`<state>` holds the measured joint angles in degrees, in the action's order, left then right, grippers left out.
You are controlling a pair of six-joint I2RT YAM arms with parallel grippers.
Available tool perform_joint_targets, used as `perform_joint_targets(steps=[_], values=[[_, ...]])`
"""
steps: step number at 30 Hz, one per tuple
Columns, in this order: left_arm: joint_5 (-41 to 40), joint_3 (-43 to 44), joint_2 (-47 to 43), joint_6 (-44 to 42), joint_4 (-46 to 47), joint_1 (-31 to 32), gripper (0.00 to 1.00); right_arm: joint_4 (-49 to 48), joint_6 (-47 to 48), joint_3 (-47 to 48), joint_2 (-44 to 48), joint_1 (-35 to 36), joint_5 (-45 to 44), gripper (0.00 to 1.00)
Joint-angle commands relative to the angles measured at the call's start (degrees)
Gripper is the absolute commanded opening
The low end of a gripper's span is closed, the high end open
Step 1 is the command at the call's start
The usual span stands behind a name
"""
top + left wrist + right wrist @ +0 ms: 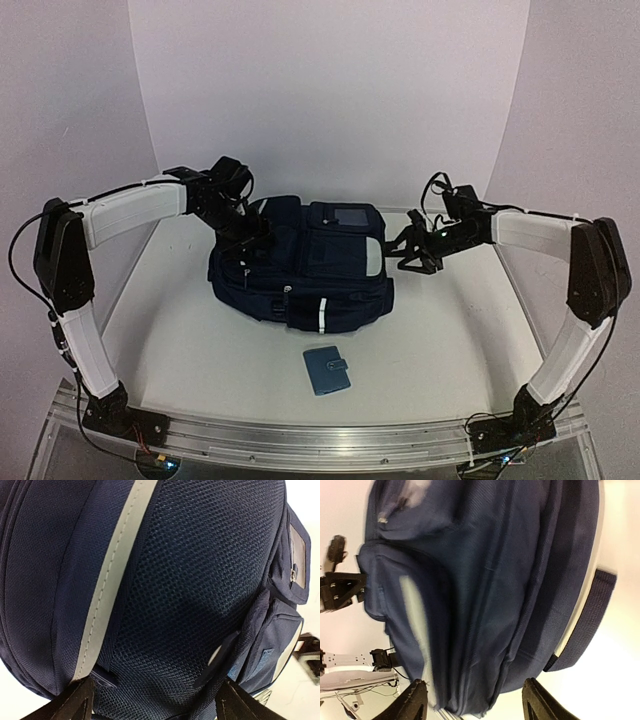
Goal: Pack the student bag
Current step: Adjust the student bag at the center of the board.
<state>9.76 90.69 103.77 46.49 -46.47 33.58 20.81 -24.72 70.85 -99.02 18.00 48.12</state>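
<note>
While both tools stand spread at its two sides, the large dark navy fabric backpack with thin white stripes [300,262] lies mid-surface.
Left tool [156,689]: fingers [75,702] wide apart, only their dark tips in frame; mesh side panel and grey stripe fill the view; contact with the fabric cannot be told. Right tool [475,684]: fingers [415,700] parted, the backpack's edge between them, view blurred. Small blue snap wallet [327,370] lies apart on the white surface [190,340], nearer the arm bases. Backpack's far side hidden.

My left arm [130,208] and right arm [530,232]: white shells, black joints, thin black cables [17,255], seemingly loose
</note>
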Motion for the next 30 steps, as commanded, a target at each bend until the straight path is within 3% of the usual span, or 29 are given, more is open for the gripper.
perform_joint_targets(steps=[1, 13, 19, 25, 30], values=[[-7.0, 1.5, -1.2, -4.0, -10.6, 0.0, 0.85, 2.5, 6.3, 1.4, 6.6, -0.3, 0.7, 0.67], [-4.6, 0.1, -14.0, -6.2, -0.7, 1.9, 0.97, 9.9, 13.0, -1.5, 10.7, -0.1, 2.2, 0.67], [-4.7, -0.7, -16.7, -11.7, 0.3, 9.7, 0.92, 12.8, 16.2, -2.5, 11.9, 1.3, 1.9, 0.63], [-2.8, -8.1, -19.9, -15.1, 0.9, 18.7, 0.83, 14.7, 17.5, -6.7, 13.8, 3.8, 1.5, 0.62], [-3.2, -9.6, -16.4, -18.3, -2.6, 26.3, 0.78, 16.2, 18.1, -9.8, 14.6, 4.1, 1.0, 0.62]])
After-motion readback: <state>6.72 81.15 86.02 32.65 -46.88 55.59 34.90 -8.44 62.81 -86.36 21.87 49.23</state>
